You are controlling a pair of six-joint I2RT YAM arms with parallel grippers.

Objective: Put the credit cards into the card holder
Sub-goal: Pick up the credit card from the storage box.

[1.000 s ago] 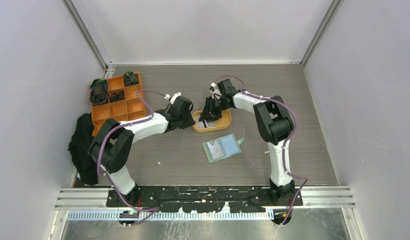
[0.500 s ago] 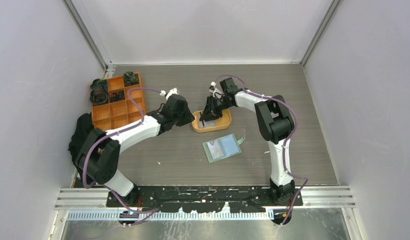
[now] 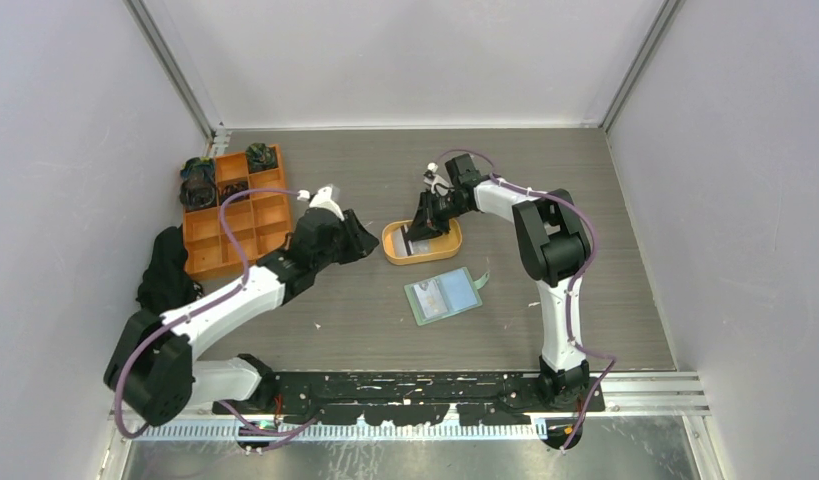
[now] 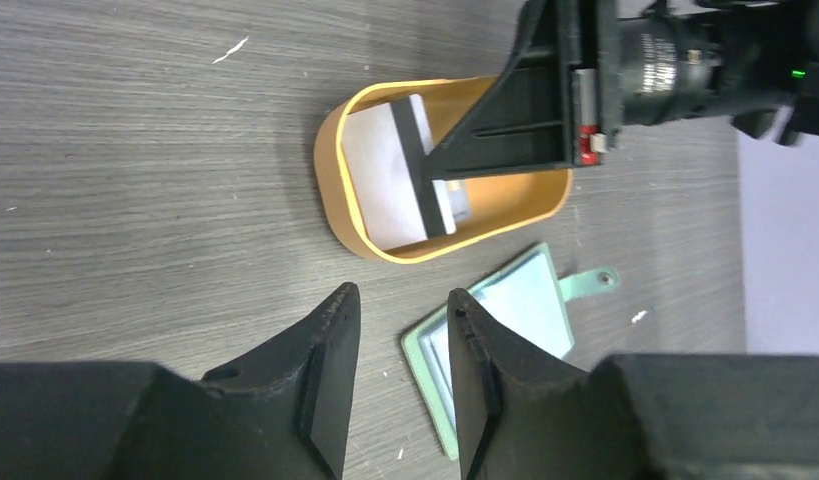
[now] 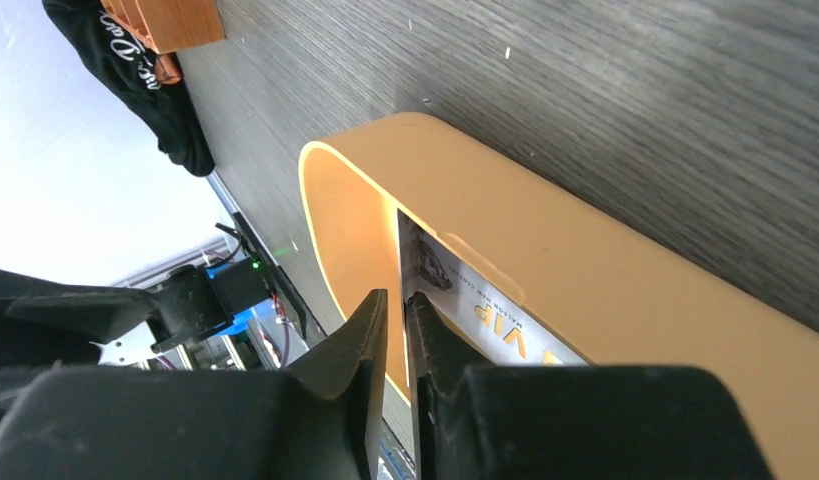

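"VIP" read on card [image 5: 490,305] in orange tray [image 5: 585,270]. Right fingers [image 5: 357,335] narrow, closing astride another card; left fingers [image 4: 323,390] half apart, empty. Green holder [image 3: 443,296] lay open below tray, centre of top view, on grey wood-grain surface [image 3: 335,310]; white walls [image 3: 405,60] around.

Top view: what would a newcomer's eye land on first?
The right gripper, down in the orange oval plastic tray mid-table, fingers nearly together astride a thin white card. Just below it in the top view, the sage-green soft wallet lies open and flat. The left gripper hangs open beside the tray, empty.
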